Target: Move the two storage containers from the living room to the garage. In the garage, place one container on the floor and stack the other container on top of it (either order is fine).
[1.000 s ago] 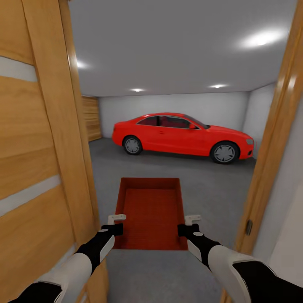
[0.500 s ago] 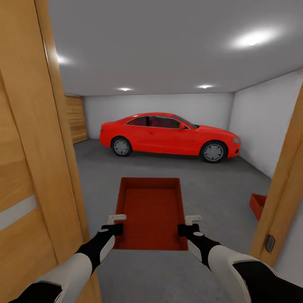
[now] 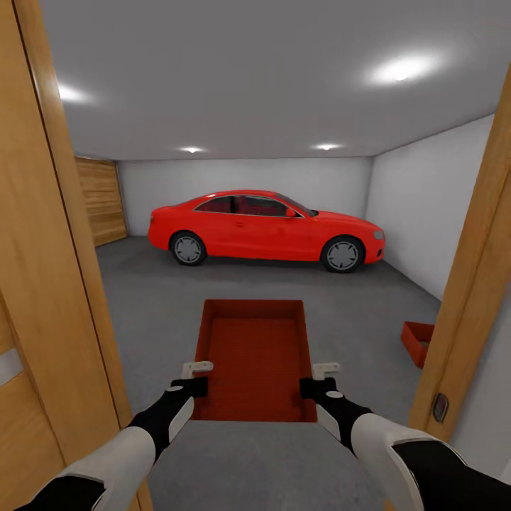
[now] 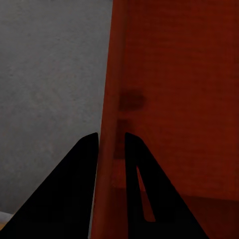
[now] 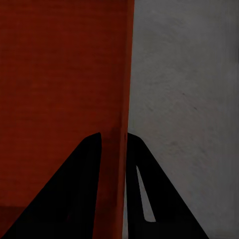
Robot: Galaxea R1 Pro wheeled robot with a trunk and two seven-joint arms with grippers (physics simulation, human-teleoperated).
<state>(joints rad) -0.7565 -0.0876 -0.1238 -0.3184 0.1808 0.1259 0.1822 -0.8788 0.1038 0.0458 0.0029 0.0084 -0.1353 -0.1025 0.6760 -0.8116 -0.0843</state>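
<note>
Your left gripper (image 4: pixel 110 144) has its two dark fingers closed on the left long wall of the carried storage container (image 3: pixel 255 355); the wall runs straight up between them, one finger outside, one inside. Your right gripper (image 5: pixel 113 144) clamps the right long wall the same way. In the head view the left gripper (image 3: pixel 196 376) and right gripper (image 3: pixel 317 377) sit at the near corners of the container, one on each side, with the box extending away from you between them.

The carried container is orange-red, rectangular, open-topped, with straight walls and a finely textured bottom. It is held level above the dark grey floor (image 3: pixel 163 305), just inside the garage doorway.

Count two storage containers: the one you hold, and a second storage container (image 3: pixel 417 342) resting on the floor near the right wall, partly hidden by the right door frame (image 3: pixel 474 284). Count one red car (image 3: pixel 266 228), parked side-on along the far wall, well apart from both containers. A wooden door (image 3: pixel 42 298) stands at your left, and a wood-panelled door (image 3: pixel 99 202) shows at the far left corner.
</note>
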